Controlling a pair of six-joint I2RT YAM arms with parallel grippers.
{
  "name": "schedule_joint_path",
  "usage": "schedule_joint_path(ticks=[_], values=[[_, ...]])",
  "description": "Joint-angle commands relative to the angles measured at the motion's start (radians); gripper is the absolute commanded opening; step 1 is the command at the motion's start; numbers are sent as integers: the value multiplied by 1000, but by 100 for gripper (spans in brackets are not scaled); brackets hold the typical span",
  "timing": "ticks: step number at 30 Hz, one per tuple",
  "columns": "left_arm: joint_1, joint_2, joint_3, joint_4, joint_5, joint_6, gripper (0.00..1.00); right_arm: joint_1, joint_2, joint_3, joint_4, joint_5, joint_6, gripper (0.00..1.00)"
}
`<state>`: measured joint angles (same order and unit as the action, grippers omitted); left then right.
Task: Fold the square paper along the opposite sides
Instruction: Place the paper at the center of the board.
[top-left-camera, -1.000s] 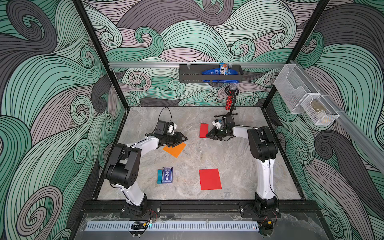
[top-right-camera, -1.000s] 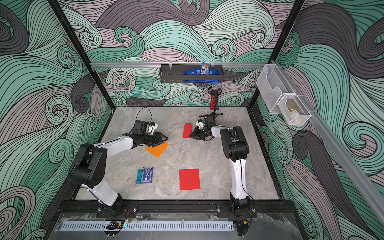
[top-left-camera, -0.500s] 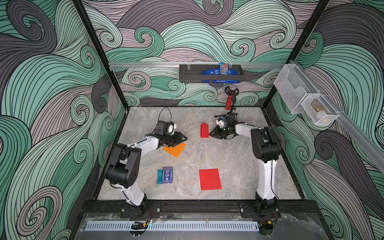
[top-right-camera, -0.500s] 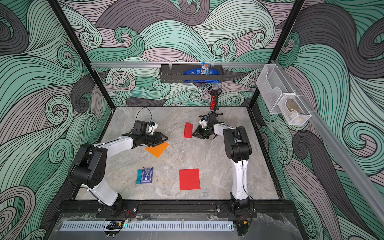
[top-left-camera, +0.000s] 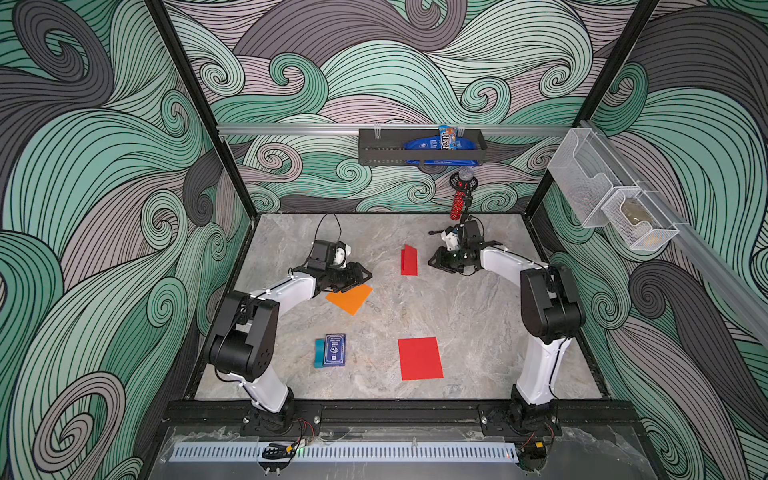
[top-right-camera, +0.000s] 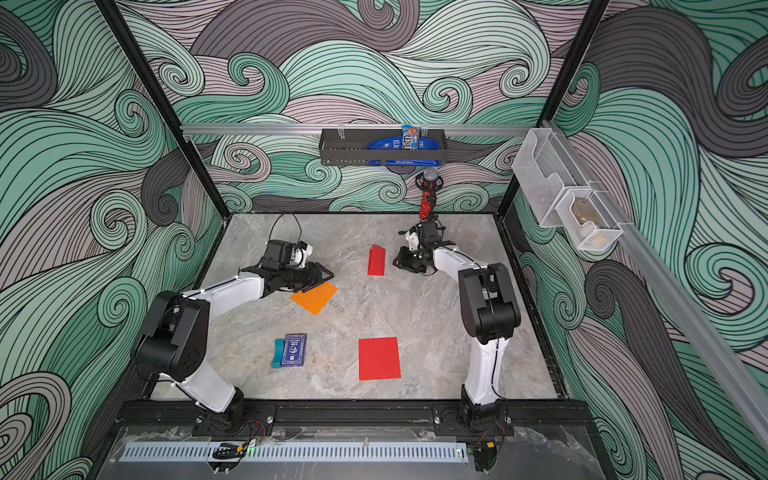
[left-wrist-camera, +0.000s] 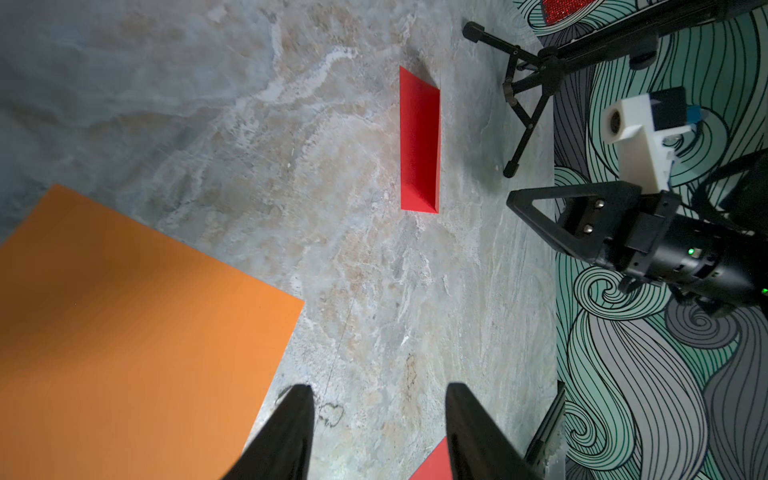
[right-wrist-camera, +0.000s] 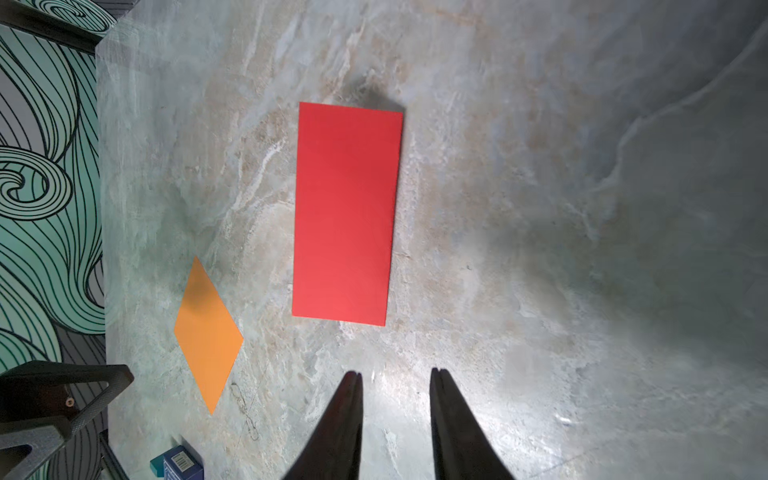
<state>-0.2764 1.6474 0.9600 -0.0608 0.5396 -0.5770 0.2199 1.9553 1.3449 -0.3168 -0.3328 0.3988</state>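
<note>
Your right gripper (top-left-camera: 433, 262) hangs just beside the folded red paper (top-left-camera: 409, 262) at the far middle of the table (top-left-camera: 478, 332), jaws partly apart and empty, your left gripper (top-left-camera: 365, 273) likewise half-open and empty; the fold looks made, but its raised flap likely needs pressing flat.

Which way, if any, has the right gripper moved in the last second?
Yes: the right gripper backed off the folded red paper, leaving a gap.
</note>
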Motion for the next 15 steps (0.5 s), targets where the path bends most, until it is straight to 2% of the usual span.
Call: schedule_joint_path(ticks=[1, 7, 12, 15], values=[[-5, -43, 3, -29, -44, 31, 54, 29, -39, -1, -3, 85, -28, 31], [-6, -58, 11, -63, -84, 41, 54, 88, -55, 38, 9, 179, -39, 32], [-6, -79, 5, -77, -112, 48, 53, 135, -39, 57, 62, 277, -71, 37], [-7, -87, -2, -80, -123, 52, 52, 145, 8, 106, 73, 290, -79, 40]])
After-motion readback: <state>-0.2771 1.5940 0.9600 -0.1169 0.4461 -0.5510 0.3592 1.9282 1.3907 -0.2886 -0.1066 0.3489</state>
